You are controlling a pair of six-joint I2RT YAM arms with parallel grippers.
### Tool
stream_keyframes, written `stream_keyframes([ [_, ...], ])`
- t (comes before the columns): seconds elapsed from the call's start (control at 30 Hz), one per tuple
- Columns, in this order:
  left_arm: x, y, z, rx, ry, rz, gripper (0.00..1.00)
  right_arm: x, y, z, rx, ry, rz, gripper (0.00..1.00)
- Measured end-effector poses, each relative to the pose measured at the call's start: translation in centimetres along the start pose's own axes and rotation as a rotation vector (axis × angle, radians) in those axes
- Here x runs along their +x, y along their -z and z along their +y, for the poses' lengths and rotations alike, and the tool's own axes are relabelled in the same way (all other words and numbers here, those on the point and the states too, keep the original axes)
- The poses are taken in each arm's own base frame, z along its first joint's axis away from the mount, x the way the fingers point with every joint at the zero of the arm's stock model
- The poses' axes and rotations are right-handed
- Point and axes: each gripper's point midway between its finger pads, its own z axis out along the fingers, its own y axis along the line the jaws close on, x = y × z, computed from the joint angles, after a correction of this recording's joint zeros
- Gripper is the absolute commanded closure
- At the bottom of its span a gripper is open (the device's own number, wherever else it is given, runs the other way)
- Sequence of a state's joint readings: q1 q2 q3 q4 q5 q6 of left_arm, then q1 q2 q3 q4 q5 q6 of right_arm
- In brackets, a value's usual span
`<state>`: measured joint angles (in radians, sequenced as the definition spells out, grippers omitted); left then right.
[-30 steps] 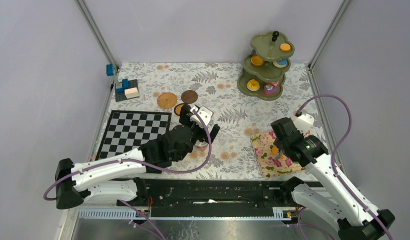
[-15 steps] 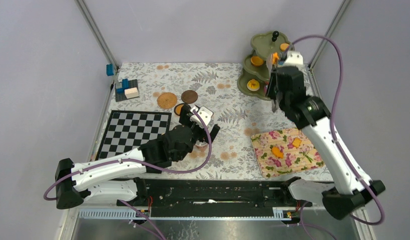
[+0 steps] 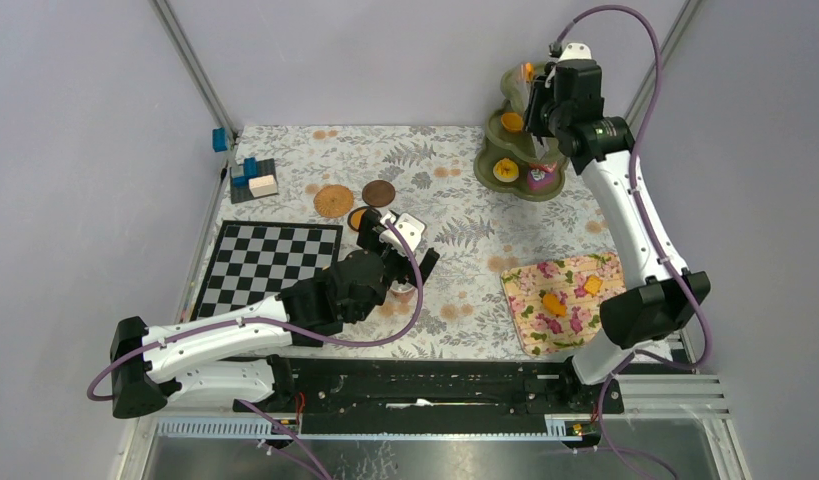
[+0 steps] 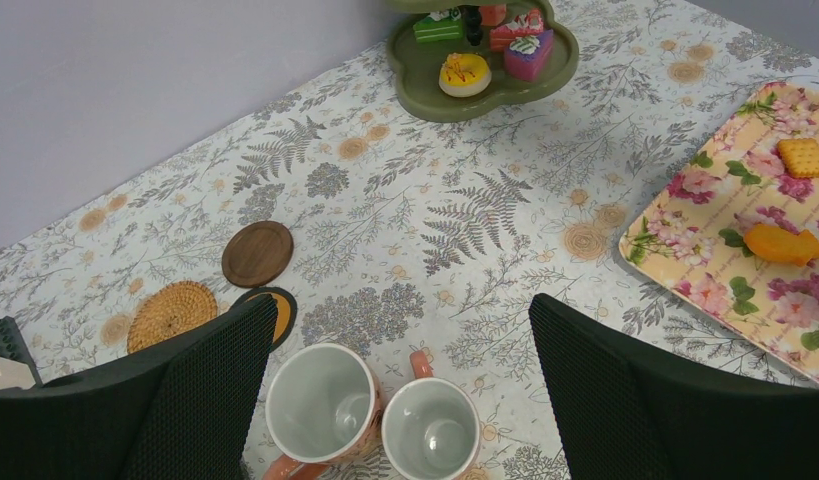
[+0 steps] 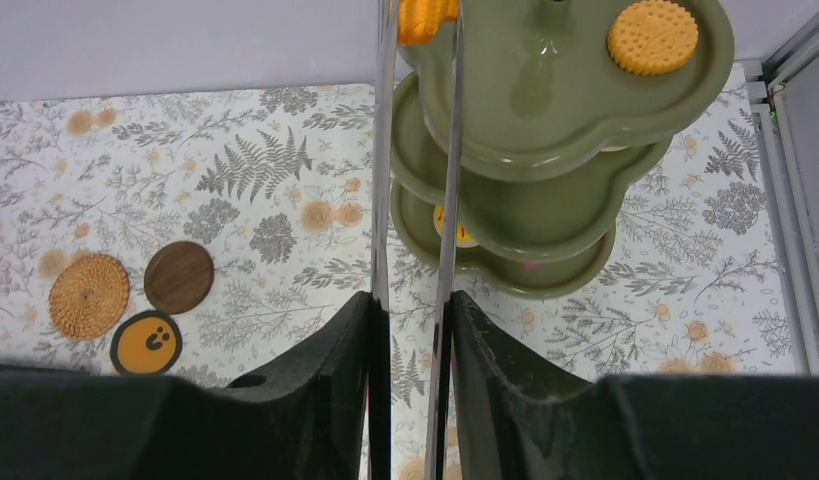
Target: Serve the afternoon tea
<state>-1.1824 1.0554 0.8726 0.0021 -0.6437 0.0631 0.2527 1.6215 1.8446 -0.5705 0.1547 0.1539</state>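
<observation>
The olive-green three-tier stand point(image 3: 530, 150) stands at the back right with small cakes and a donut point(image 4: 464, 72) on its bottom tier. My right gripper point(image 3: 540, 100) is shut on metal tongs point(image 5: 383, 200). Their tips pinch an orange cookie point(image 5: 423, 18) at the edge of the top tier point(image 5: 575, 110), where a round cookie point(image 5: 652, 36) lies. My left gripper point(image 4: 400, 330) hangs open above two pinkish mugs point(image 4: 320, 400) point(image 4: 430, 435) standing upright side by side, touching neither.
Three round coasters point(image 4: 257, 253) point(image 4: 171, 314) point(image 4: 280, 310) lie just beyond the mugs. A floral cloth point(image 3: 570, 300) at the front right carries two orange cookies point(image 3: 553, 303) point(image 3: 591, 285). A chessboard point(image 3: 270, 265) lies front left, and blue and white blocks point(image 3: 253, 180) sit behind it.
My right arm has swung from over the floral cloth up and back to the stand's top tier, carrying the tongs with the orange cookie. The left arm has not moved.
</observation>
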Motion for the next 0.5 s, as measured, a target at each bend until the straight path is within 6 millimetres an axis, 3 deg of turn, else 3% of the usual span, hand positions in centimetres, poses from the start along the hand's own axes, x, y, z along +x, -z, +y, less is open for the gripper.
stream_keyframes([
  [0.17, 0.0, 0.0, 0.0, 0.0, 0.0, 0.0, 0.01, -0.6, -2.3, -0.9, 0.006, -0.015, 0.012, 0.8],
  [0.5, -0.1, 0.0, 0.0, 0.0, 0.0, -0.002, 0.01, -0.9, -7.9, -0.4, 0.006, -0.014, 0.063, 0.83],
])
